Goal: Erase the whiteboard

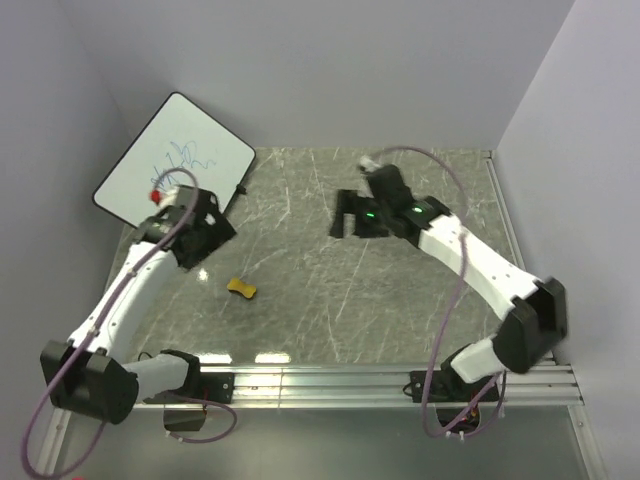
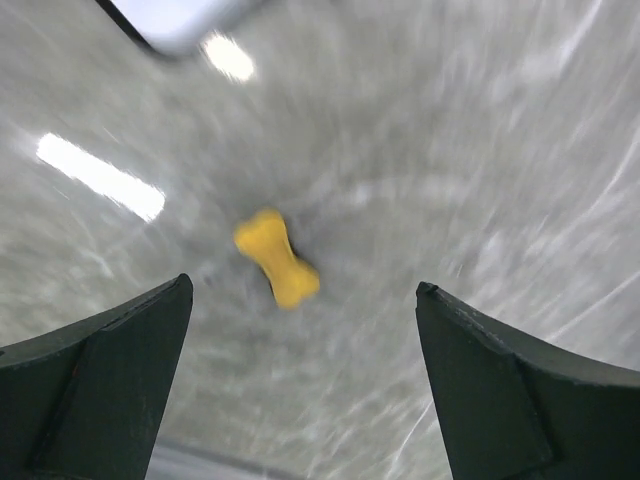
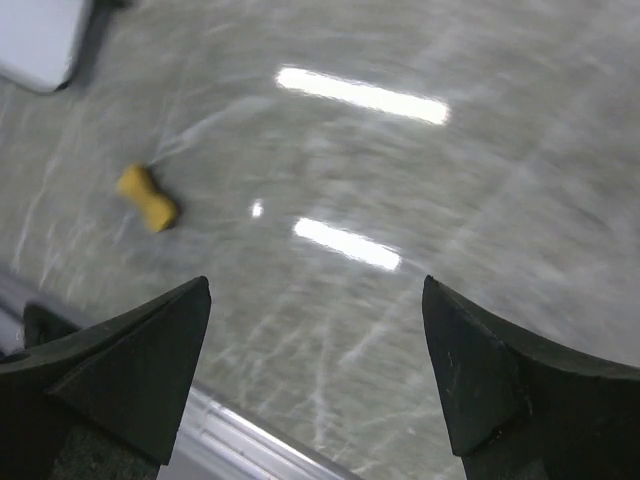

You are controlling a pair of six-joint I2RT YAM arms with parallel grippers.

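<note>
Dark fingers of the left gripper stood spread wide and empty above the small yellow bone-shaped eraser, which lay flat on the grey marbled table between them, untouched; the right gripper likewise hung parted and empty near mid-table, well apart from the eraser; the step in hand looked to be picking up that eraser, best done by descending straight and turning the wrist so the pads closed across its narrow waist; beyond, the large white whiteboard with its black rim and blue scribbles sat at the far left corner, seemingly leaning on the left wall, unwiped; open table lay all round the eraser, though the wall crowded the board's far edges and would likely cramp strokes there.
</note>
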